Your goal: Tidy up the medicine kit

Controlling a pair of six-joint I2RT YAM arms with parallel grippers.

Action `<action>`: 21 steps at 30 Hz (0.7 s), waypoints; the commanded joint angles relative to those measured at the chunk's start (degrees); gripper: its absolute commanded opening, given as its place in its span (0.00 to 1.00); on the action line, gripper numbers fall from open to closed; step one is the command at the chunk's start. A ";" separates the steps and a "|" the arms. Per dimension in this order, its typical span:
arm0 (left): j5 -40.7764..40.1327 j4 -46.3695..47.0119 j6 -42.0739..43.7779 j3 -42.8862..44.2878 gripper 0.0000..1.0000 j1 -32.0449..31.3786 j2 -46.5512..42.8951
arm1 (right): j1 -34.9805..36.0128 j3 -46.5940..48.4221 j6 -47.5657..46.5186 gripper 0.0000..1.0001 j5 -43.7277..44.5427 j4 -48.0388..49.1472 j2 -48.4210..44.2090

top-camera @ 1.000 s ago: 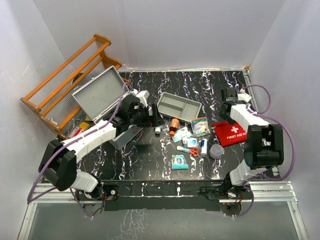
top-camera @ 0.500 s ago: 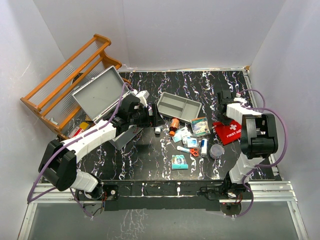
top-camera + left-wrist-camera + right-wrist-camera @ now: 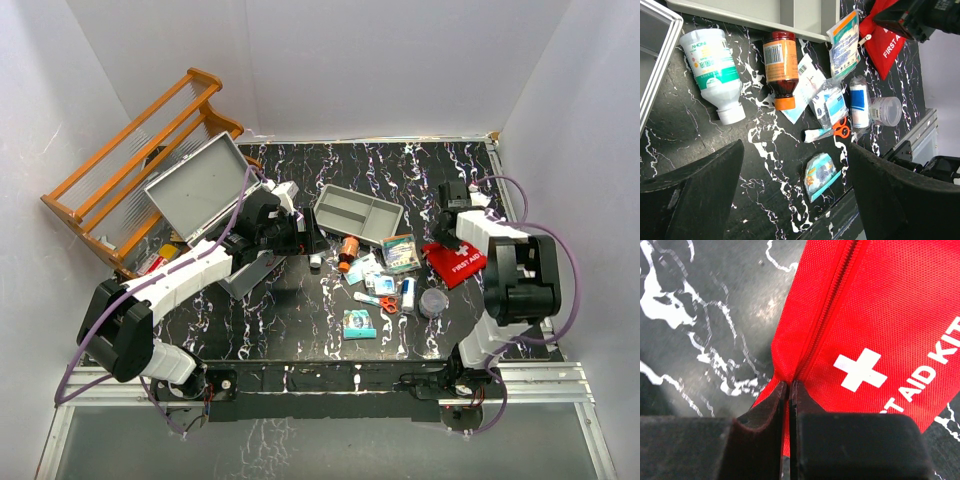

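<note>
Case (image 3: 195, 185): lid open, well left of pouch (image 3: 865, 340); left gripper (image 3: 795, 190): 2 fingers spread, left of pouch; right gripper (image 3: 789, 387): 2 fingers pinching pouch corner; risk: thin fabric hold may slip on lifting.

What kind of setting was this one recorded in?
Most likely a robot lab test cell, not a home or clinic: plain white walls box in a black marbled table, the left arm and right arm are bolted at its near edge, and first-aid supplies such as a red pouch lie scattered.
</note>
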 commanded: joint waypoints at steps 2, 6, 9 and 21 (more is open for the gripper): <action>1.83 -1.11 -0.97 3.75 0.84 0.08 -0.61 | 0.12 0.19 -2.29 0.00 -8.73 3.75 -12.62; 2.64 -2.10 -2.34 6.09 0.85 0.13 -0.22 | 0.34 -0.45 -3.40 0.00 -14.92 5.86 -19.44; 3.45 -3.37 -3.67 8.77 0.85 0.14 0.22 | 1.23 -0.27 -3.92 0.00 -21.59 6.62 -22.63; 3.05 -6.05 -11.21 14.77 0.87 3.76 1.04 | 22.60 -1.93 -1.75 0.00 -28.80 11.78 -32.02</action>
